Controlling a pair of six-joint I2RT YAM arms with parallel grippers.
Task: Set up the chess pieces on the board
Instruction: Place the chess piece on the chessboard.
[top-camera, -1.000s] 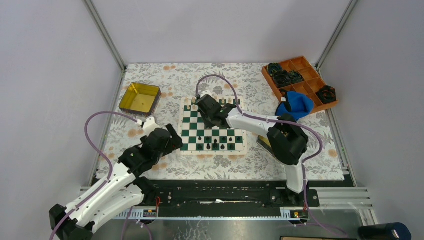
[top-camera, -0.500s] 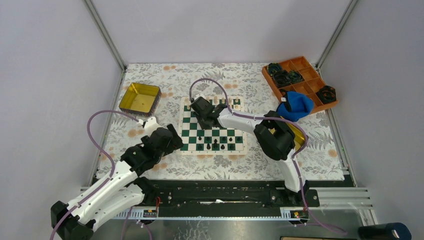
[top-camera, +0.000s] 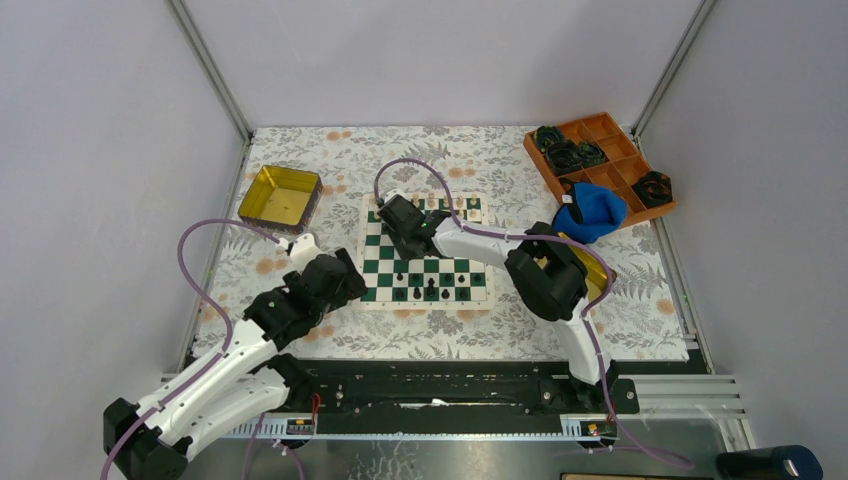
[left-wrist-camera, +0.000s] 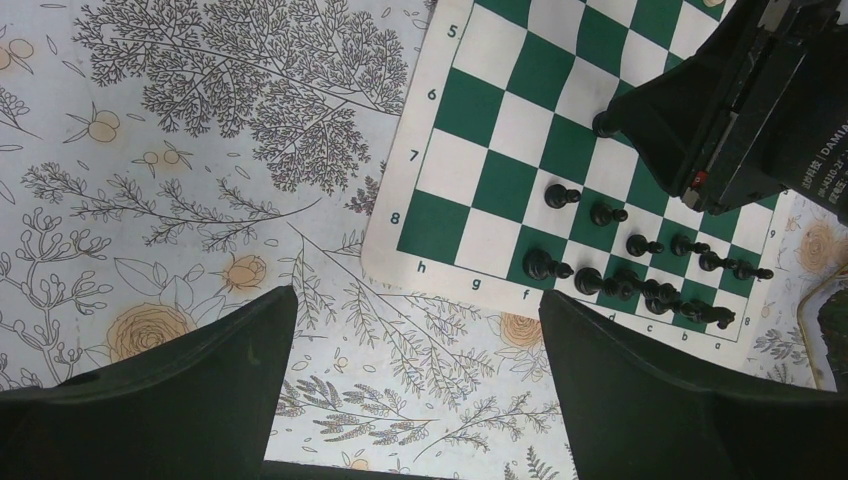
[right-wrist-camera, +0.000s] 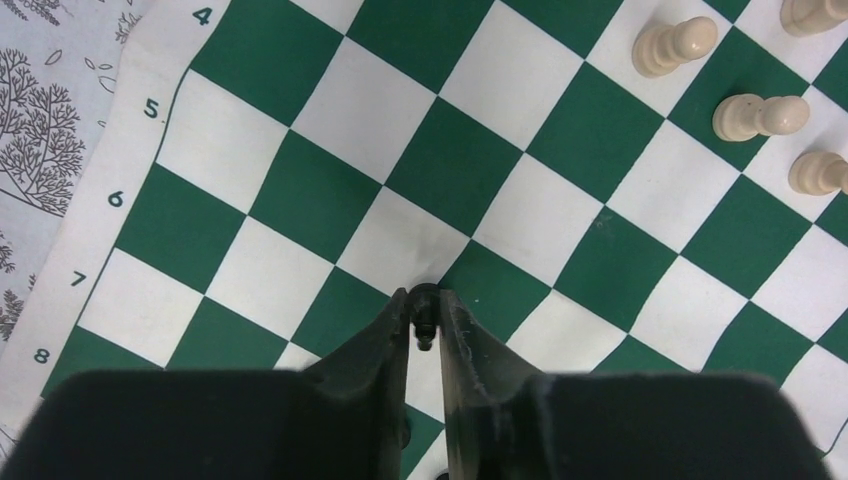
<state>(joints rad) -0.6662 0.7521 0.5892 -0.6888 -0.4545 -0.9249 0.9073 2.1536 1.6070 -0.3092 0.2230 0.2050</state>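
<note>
The green-and-white board (top-camera: 470, 240) lies mid-table. Cream chess pieces (top-camera: 440, 205) stand along its far edge and black ones (top-camera: 432, 285) near the front. My right gripper (top-camera: 405, 248) is low over the board's left half. In the right wrist view its fingertips (right-wrist-camera: 425, 305) flank a small black pawn (right-wrist-camera: 425, 318) standing on the board (right-wrist-camera: 300, 200), jaws parted narrowly with slim gaps beside the pawn's head. Three cream pawns (right-wrist-camera: 675, 45) stand at the upper right. My left gripper (top-camera: 345, 280) hovers wide open and empty (left-wrist-camera: 415, 300) over the cloth beside the board's corner (left-wrist-camera: 500, 180), near black pieces (left-wrist-camera: 560, 195).
A gold tin (top-camera: 280, 195) sits at the left back. A second gold tin (top-camera: 598, 272) peeks out under the right arm. An orange compartment tray (top-camera: 600, 160) with black rings and a blue cloth (top-camera: 590, 210) sit at the back right. Metal frame posts edge the floral table cover.
The right arm has shifted slightly left, lowering its gripper toward the board. The left arm has barely shifted.
</note>
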